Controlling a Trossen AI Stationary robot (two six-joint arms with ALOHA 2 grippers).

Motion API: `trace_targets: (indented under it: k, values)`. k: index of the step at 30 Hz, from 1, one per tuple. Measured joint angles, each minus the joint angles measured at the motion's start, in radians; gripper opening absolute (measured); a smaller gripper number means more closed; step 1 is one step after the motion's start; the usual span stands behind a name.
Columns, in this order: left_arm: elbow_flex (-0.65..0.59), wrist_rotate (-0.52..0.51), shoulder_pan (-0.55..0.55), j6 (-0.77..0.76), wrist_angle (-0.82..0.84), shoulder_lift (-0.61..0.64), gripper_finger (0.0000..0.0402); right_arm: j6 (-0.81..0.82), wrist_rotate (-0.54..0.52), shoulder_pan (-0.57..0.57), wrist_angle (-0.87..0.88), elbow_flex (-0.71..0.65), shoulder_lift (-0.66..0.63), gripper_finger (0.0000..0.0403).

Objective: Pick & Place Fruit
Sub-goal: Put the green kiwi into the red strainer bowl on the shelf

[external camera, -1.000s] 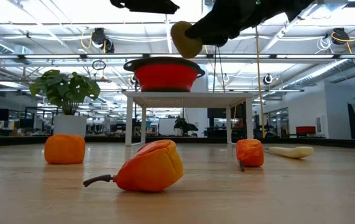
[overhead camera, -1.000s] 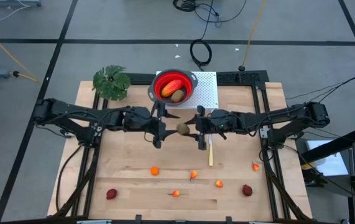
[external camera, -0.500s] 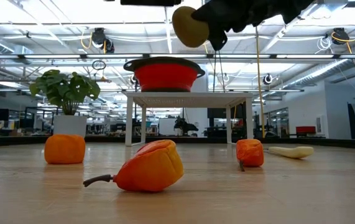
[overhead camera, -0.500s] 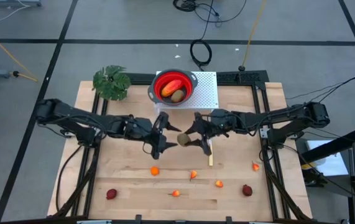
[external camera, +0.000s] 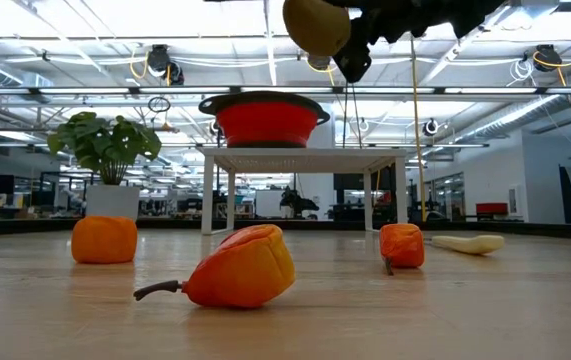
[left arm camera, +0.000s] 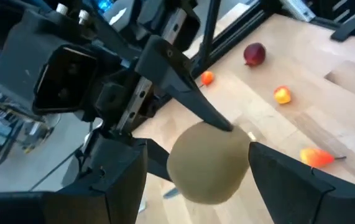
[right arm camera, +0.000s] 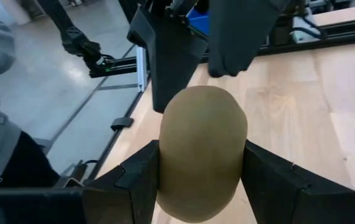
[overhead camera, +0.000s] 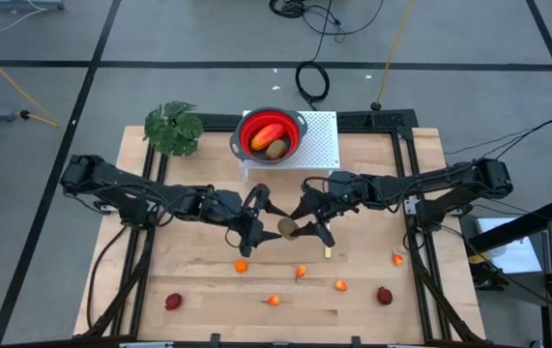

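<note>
I see a brown oval fruit [overhead camera: 286, 227] in the air, just in front of the red bowl [overhead camera: 273, 132]; small orange and dark-red fruits [overhead camera: 241, 265] lie farther forward.

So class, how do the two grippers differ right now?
The right gripper is shut on the brown fruit; the left gripper stands open around the same fruit, its fingers not clamped. In the high view the right one comes from the right, the left one from the left. Both hang above the table.

Bright even overhead light, ceiling strips [external camera: 265, 60] glaring upper centre in low view; soft shadows; wrist views blurred near fingers
</note>
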State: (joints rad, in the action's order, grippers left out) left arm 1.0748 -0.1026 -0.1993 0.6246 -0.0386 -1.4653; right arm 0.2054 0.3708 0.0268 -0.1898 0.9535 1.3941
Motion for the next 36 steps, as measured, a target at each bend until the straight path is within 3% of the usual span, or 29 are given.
trace_targets:
  k: [20,36]
  values:
    - [0.0,0.101,0.003,-0.009,-0.033,-0.031,0.0273,0.063,0.001,0.037,-0.068,-0.001,0.0,0.0188]
    - [0.0,0.106,0.001,-0.001,-0.043,-0.03,0.0273,0.09,-0.031,0.047,-0.06,0.0,0.0,0.0189]
